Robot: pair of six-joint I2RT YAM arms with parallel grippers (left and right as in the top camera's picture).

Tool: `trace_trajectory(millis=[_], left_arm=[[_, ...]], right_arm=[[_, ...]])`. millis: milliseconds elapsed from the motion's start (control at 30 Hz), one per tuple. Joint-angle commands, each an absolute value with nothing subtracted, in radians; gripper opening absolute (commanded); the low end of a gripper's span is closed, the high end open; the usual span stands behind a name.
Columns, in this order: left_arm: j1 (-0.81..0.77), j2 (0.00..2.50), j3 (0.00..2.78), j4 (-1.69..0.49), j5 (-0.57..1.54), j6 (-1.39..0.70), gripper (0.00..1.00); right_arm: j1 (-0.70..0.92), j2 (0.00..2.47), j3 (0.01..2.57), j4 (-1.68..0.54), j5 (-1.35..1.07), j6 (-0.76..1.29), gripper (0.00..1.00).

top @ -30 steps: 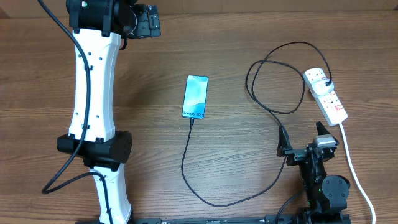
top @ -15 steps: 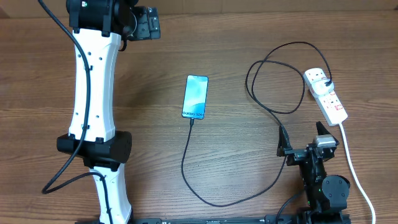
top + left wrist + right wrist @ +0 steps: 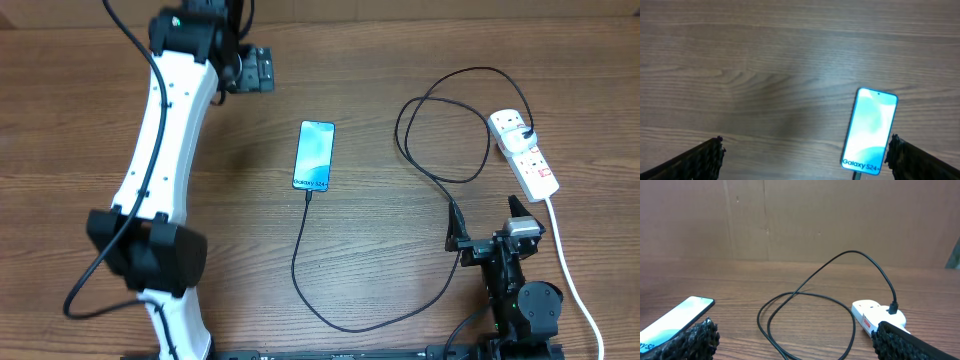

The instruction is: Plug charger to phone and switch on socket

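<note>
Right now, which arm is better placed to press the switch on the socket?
Right, probably. The right gripper sits close to the socket, on the same side of the table. The left gripper hangs far off, on the other side of the phone.

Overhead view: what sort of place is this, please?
Probably a robot test bench in a lab: a white robot arm stands at a brown wood-grain table bearing a slim lit smartphone and a white power strip with red switches.
</note>
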State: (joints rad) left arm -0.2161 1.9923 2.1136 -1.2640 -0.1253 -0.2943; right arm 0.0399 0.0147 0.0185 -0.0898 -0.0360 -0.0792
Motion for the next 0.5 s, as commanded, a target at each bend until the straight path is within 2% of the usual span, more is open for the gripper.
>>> trace_trajectory(millis=[0, 200, 467], left_arm=[[-0.226, 1.802, 1.961, -1.2, -0.142, -0.314, 1.0], [-0.223, 1.602, 1.734, -1.126, -0.204, -0.314, 1.0], [-0.221, 1.304, 1.342, -0.901, -0.231, -0.315, 0.99]], right_arm=[[0.045, 0.003, 0.009, -0.084, -0.027, -0.083, 1.0], [0.045, 0.003, 0.009, -0.084, -0.027, -0.083, 1.0], [0.045, 0.003, 0.009, -0.084, -0.027, -0.083, 1.0]])
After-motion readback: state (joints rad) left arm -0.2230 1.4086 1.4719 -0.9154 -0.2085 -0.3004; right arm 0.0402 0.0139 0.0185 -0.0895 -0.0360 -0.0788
